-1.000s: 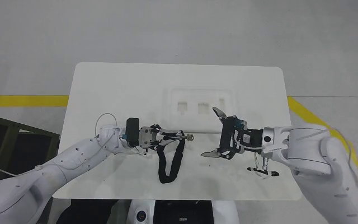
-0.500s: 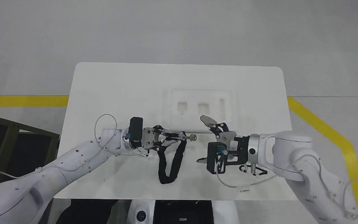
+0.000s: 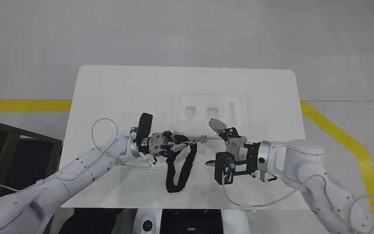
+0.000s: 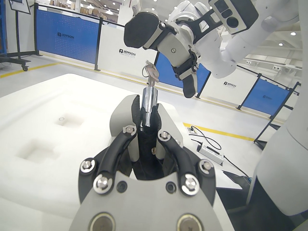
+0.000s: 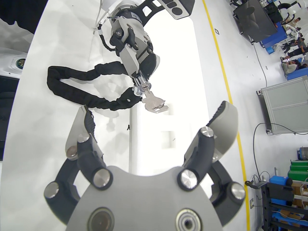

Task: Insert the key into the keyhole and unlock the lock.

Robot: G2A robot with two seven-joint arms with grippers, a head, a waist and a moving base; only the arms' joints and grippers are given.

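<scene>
My left gripper (image 3: 175,141) is shut on the chrome cylinder (image 4: 149,102) of a lock with a black fabric-covered cable (image 3: 178,169), held above the table. A silver key (image 4: 152,73) with a ring sits in the keyhole at the cylinder's end, its head pointing away from the left gripper. My right gripper (image 3: 211,144) faces it, open wide, with nothing between its fingers (image 5: 226,111). The key (image 5: 154,103) lies just short of those fingers, roughly on the line between them. The cable (image 5: 84,92) hangs in a loop down to the table.
The white table (image 3: 117,93) carries a white foam tray (image 3: 210,108) with shallow cut-outs, behind both grippers. The table's near edge runs just below the cable loop. A yellow floor line passes on either side of the table.
My right gripper has moved left toward the key and its wrist has rolled over. The left gripper has shifted slightly right and turned with the lock in it.
</scene>
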